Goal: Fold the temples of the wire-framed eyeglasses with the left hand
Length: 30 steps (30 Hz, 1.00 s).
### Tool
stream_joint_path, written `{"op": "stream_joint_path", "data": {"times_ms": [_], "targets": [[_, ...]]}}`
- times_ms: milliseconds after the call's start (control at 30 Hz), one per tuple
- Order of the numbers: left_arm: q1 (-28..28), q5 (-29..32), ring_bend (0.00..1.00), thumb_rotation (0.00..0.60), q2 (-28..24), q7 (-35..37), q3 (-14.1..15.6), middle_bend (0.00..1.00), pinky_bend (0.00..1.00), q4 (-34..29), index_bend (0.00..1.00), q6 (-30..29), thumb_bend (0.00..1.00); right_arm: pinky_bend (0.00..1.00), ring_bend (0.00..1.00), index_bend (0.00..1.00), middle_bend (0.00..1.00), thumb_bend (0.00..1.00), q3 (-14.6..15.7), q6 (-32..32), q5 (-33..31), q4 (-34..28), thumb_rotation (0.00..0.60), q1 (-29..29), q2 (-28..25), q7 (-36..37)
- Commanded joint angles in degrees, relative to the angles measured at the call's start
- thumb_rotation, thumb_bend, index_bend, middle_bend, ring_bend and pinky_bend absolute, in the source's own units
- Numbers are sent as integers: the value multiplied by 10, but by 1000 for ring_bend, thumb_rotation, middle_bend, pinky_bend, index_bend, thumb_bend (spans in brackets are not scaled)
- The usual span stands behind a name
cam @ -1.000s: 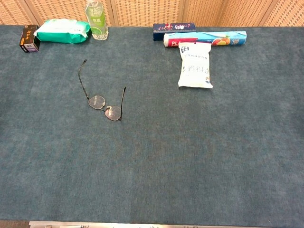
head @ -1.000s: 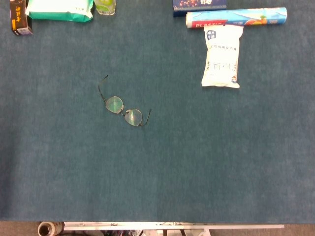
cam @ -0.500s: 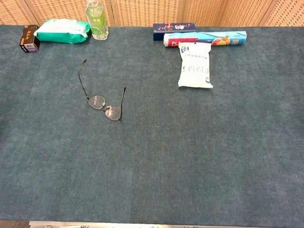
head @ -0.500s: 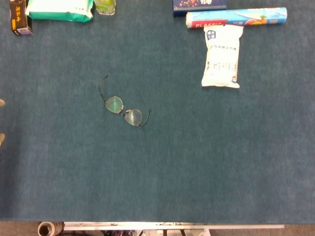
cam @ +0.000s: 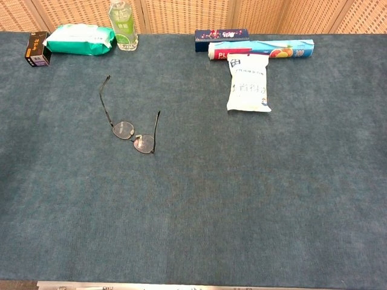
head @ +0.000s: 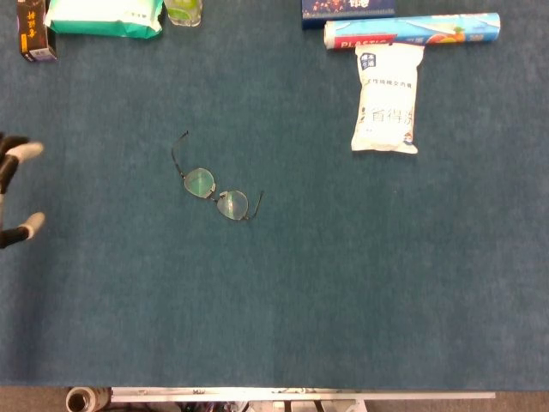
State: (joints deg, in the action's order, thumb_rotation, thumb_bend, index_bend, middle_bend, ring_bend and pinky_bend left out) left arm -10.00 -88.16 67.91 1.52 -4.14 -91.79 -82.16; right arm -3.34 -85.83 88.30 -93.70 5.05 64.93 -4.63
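The wire-framed eyeglasses lie on the blue-green table cloth left of centre, lenses down toward me and both temples spread open toward the back; the chest view shows the eyeglasses too. My left hand shows only in the head view, at the left edge, well to the left of the glasses. Two of its white-tipped fingers are apart and hold nothing. The rest of that hand is cut off by the frame. My right hand is in neither view.
Along the back edge stand a small dark box, a green wipes pack and a bottle. At the back right lie a dark box, a plastic-wrap roll and a white pouch.
My left hand has come in from the left edge of the head view, further to the right than half a second ago. The glasses have not moved.
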Motion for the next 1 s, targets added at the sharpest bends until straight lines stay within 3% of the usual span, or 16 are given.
{"op": "stream_joint_path", "data": {"times_ms": [33, 167, 400, 733, 800, 933, 1000], "targets": [[-25, -15, 136, 600, -10, 21, -5, 183, 338, -13, 87, 24, 64, 414, 231, 471, 368, 467, 0, 0, 0, 1, 600, 0, 0, 0], [-58, 2, 136, 600, -12, 32, -16, 152, 294, -7, 81, 73, 64, 414, 231, 471, 368, 466, -1, 0, -2, 1, 600, 0, -1, 2], [-100, 41, 71, 600, 5, 24, -33, 10, 239, 11, 83, 133, 63, 414, 231, 471, 368, 467, -6, 4, -10, 6, 600, 3, -1, 3], [-182, 50, 0, 600, -28, 104, -16, 0, 111, 24, 136, 297, 70, 414, 231, 471, 368, 467, -9, 10, -18, 10, 600, 4, 0, 5], [-198, 47, 0, 600, -39, 133, -11, 0, 111, 22, 134, 328, 167, 414, 231, 471, 368, 468, -9, 9, -19, 9, 600, 4, 0, 5], [-222, 42, 0, 600, -55, 206, -6, 0, 112, 15, 123, 374, 549, 414, 231, 471, 368, 467, -9, 9, -18, 9, 600, 4, -1, 6], [-234, 36, 0, 600, -62, 247, -5, 0, 112, 15, 118, 392, 660, 414, 231, 471, 368, 467, -9, 9, -19, 8, 600, 4, -1, 6]]}}
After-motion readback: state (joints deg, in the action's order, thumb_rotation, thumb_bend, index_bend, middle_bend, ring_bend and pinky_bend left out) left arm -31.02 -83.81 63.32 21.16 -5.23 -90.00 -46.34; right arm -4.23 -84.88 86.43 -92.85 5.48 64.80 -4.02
